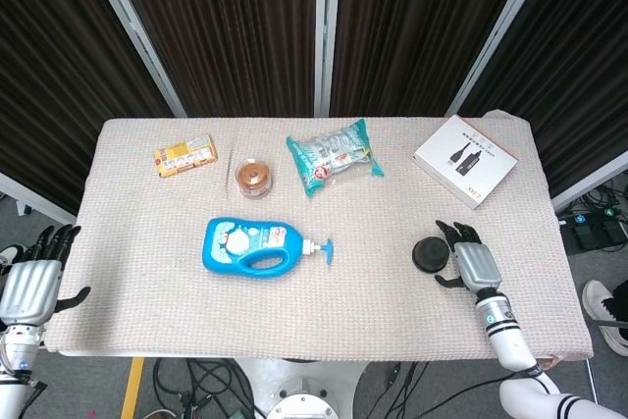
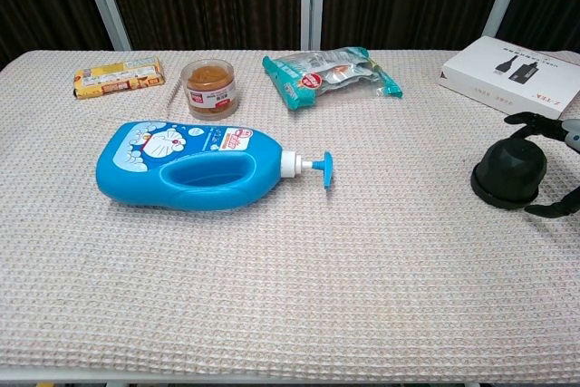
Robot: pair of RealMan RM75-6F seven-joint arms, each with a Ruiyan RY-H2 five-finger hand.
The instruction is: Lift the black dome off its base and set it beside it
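Tabletop (image 1: 147,272), black dome (image 1: 429,254) upright on base (image 2: 494,195).

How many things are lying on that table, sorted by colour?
Blue: 1, the pump bottle
Teal: 1, the snack bag
Yellow-orange: 1, the biscuit pack
Brown: 1, the small tub
White: 1, the box
Black: 1, the dome on its base
Total: 6

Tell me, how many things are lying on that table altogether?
6: an orange snack packet far left, a brown jar beside it, a teal bag mid-back, a white box far right, a blue pump bottle centre, and a black dome by the right hand.
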